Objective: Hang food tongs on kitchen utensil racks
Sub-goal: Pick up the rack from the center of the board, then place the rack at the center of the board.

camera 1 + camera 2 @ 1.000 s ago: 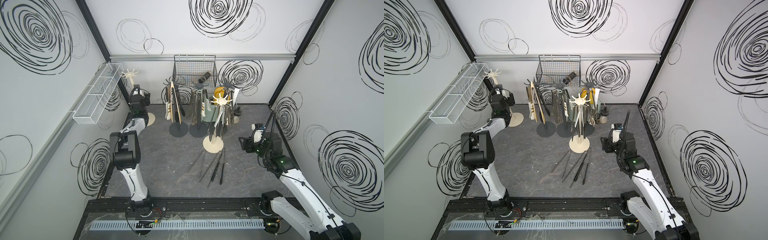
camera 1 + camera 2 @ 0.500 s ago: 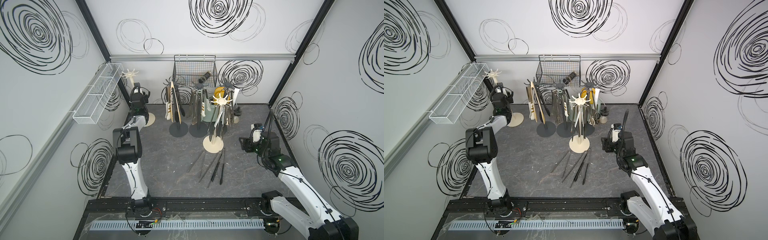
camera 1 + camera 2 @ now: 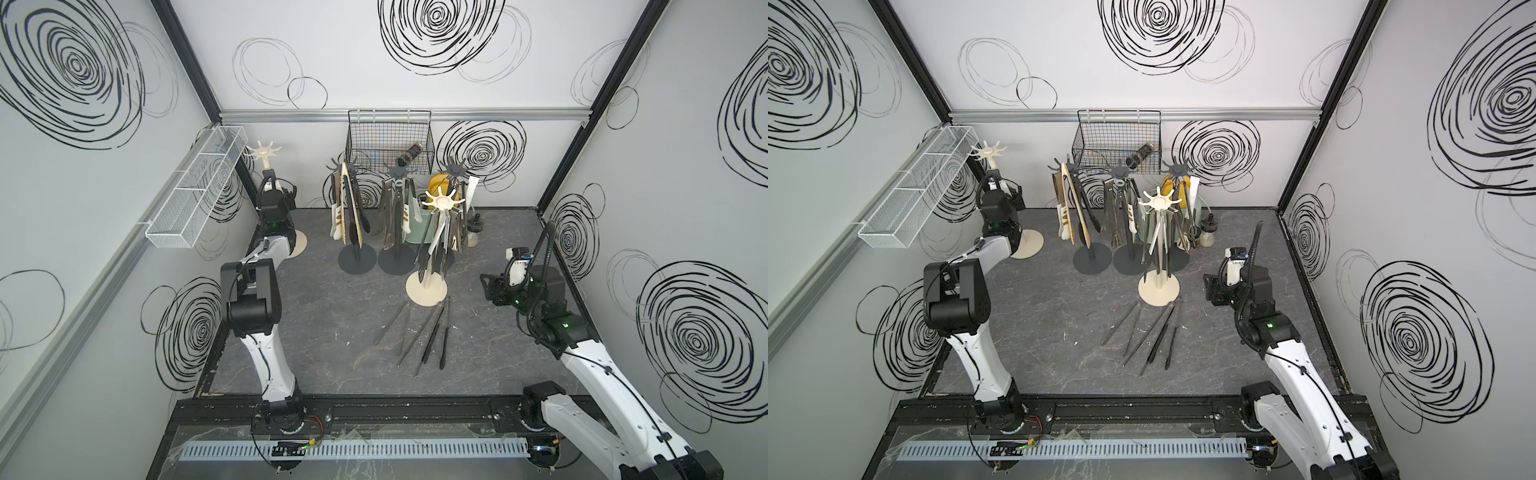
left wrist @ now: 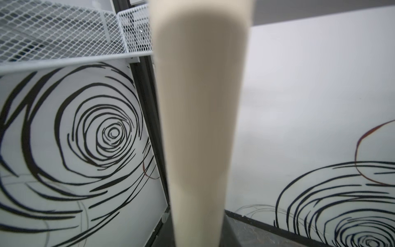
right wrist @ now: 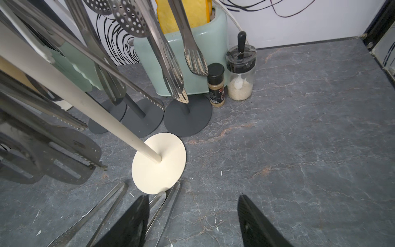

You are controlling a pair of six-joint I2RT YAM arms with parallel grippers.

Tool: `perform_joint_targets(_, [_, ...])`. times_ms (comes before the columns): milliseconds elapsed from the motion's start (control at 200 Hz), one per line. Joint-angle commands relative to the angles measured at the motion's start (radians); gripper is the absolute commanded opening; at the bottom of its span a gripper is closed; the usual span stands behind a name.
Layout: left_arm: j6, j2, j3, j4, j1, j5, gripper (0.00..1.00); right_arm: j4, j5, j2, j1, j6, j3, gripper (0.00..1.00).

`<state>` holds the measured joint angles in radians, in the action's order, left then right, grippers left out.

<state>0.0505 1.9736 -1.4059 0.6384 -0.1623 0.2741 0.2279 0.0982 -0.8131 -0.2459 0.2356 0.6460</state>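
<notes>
I judged the job mostly done but not finished. Taking the loaded cream rack (image 3: 439, 203) as my mark, it carried several steel tongs on its hooks. The three dark grey racks (image 3: 397, 171) close behind it were hung with tongs too: steel, wooden and cream-headed. What was left lay on the table (image 3: 324, 324) just in front of my mark's base, on the robot's side. These were several loose tongs (image 3: 430, 332), and in the right wrist view their nearest ends lay right at the base's edge. The second cream rack (image 3: 262, 150) stood well away to the left of my mark, in the far corner, with its hooks bare. The left gripper (image 3: 275, 192) was at that rack's pole (image 4: 198, 128), which filled the left wrist view. Only the blurred tips of its fingers showed, so I could not tell whether they were clamped on the pole. The right gripper (image 5: 192, 198) hovered to the right of my mark, jaws apart with nothing between them. I reckoned the remaining work was lifting those loose tongs and hanging them.
</notes>
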Motion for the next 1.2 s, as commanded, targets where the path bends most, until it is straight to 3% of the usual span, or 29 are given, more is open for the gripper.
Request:
perform_joint_targets(0, [-0.042, -0.136, 0.058, 0.034, 0.011, 0.044, 0.00, 0.015, 0.019, 0.044, 0.005, 0.005, -0.008, 0.68])
perform_joint_targets(390, [-0.123, -0.597, 0.408, -0.017, 0.173, 0.250, 0.00, -0.027, 0.091, 0.147, 0.004, 0.001, -0.064, 0.67])
perform_joint_targets(695, [-0.176, -0.891, 0.647, -0.029, 0.458, 0.284, 0.00, -0.043, 0.103, 0.203, 0.003, 0.009, -0.082, 0.67])
perform_joint_targets(846, [-0.176, -0.928, 0.697, -0.007, 0.607, 0.307, 0.00, -0.036, 0.097, 0.230, 0.003, 0.012, -0.085, 0.67])
perform_joint_targets(996, [-0.088, -0.884, 0.696, 0.091, 0.751, 0.339, 0.00, -0.027, 0.089, 0.241, 0.004, 0.015, -0.083, 0.66])
perform_joint_targets(1196, [-0.042, -0.768, 0.630, 0.156, 0.833, 0.361, 0.00, -0.011, 0.070, 0.256, 0.003, 0.017, -0.085, 0.66])
